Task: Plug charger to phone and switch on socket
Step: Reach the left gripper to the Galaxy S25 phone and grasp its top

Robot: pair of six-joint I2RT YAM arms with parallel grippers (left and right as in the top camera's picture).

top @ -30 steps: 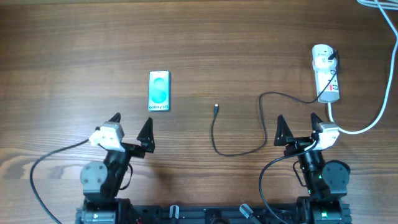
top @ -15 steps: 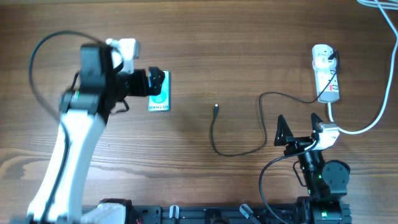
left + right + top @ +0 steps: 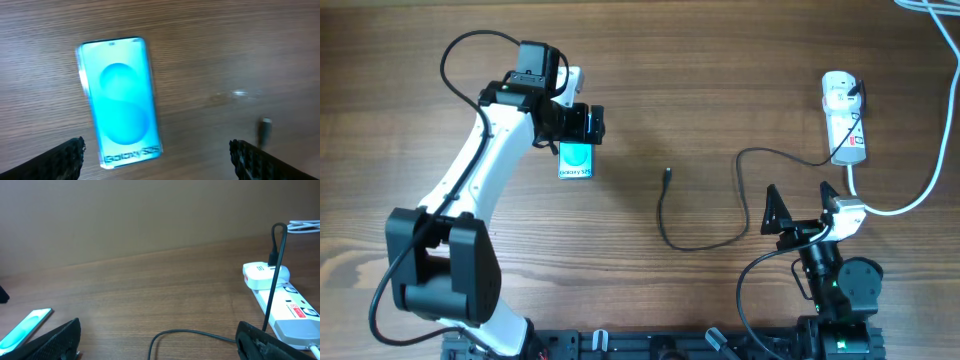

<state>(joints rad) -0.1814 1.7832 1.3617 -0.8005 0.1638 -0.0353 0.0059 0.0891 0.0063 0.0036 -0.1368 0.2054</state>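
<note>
Wooden table [image 3: 720, 60] carries the phone [image 3: 122, 100]; left gripper [image 3: 580, 127] hovers above it, jaws spread wide, gripping nothing. Right gripper [image 3: 799, 203] likewise spread, empty.

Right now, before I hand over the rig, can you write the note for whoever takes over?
Left tool: open, empty, hovering over the top end of the phone.
Right tool: open, empty, near its base.
The phone lies flat, screen up. The charger connector lies loose on the table to its right, unplugged. The cable's other end runs to the power strip.
Done: nothing yet.
Left: connector into phone, then switch the strip on. Its switch state cannot be read.
</note>
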